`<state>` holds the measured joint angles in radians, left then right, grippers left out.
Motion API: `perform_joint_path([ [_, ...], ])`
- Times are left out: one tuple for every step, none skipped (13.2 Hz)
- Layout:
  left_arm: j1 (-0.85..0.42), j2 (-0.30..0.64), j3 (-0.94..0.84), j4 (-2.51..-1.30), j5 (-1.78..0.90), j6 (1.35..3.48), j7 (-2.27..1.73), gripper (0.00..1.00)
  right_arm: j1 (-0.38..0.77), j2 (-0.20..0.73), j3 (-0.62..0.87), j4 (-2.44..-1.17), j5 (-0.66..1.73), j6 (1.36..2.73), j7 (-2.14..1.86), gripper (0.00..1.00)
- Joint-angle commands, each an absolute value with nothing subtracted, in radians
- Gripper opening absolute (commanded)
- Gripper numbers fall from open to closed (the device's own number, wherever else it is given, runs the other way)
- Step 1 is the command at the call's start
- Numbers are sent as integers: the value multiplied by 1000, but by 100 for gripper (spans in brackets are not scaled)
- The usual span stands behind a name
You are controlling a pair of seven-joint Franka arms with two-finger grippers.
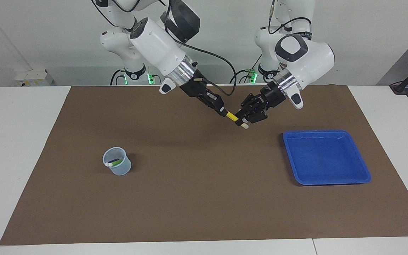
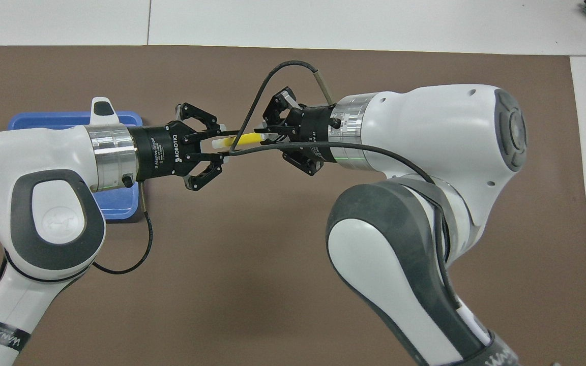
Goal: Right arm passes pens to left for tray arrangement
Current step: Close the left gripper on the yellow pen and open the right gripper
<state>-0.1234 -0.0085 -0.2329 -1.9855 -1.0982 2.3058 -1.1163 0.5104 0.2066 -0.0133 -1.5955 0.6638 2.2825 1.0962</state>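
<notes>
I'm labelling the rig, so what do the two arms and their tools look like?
Both arms are glossy white with grey joint pads, silver wrist rings and black two-finger tools. The right arm carries a thick black looping cable; the left arm has only a thin one, and its tool reads ROBOTIQ.

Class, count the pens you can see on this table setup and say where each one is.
3. The yellow pen is held in the air between the right gripper and left gripper. A green pen and another pen sit in the cup.

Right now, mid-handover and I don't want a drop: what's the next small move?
Probably close the left gripper on the pen. Its fingers straddle the pen's pale end with gaps showing, while the right gripper alone grips it in the air.
</notes>
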Motion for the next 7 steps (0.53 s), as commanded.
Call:
perform_joint_path([
  [-126,-26,-233,-1997,-1079,2289,-1114,0,511,206,-14,-1601,689,2299,1098,0],
  [-120,-26,-235,-1997,-1077,2286,-1115,0,509,206,-14,-1601,689,2299,1098,0],
  [-115,-26,-235,-1997,-1077,2275,-1114,0,508,206,-14,-1601,689,2299,1098,0],
  [-115,-26,-235,-1996,-1077,2272,-1115,0,506,206,-14,-1601,689,2298,1100,0],
  [-114,-26,-233,-1996,-1077,2273,-1115,0,505,206,-14,-1601,689,2293,1100,0],
  [-114,-26,-233,-1997,-1074,2273,-1115,0,505,206,-14,-1601,689,2292,1101,43],
  [-112,-26,-233,-1996,-1042,2266,-1115,0,505,206,-15,-1601,689,2292,1103,99],
])
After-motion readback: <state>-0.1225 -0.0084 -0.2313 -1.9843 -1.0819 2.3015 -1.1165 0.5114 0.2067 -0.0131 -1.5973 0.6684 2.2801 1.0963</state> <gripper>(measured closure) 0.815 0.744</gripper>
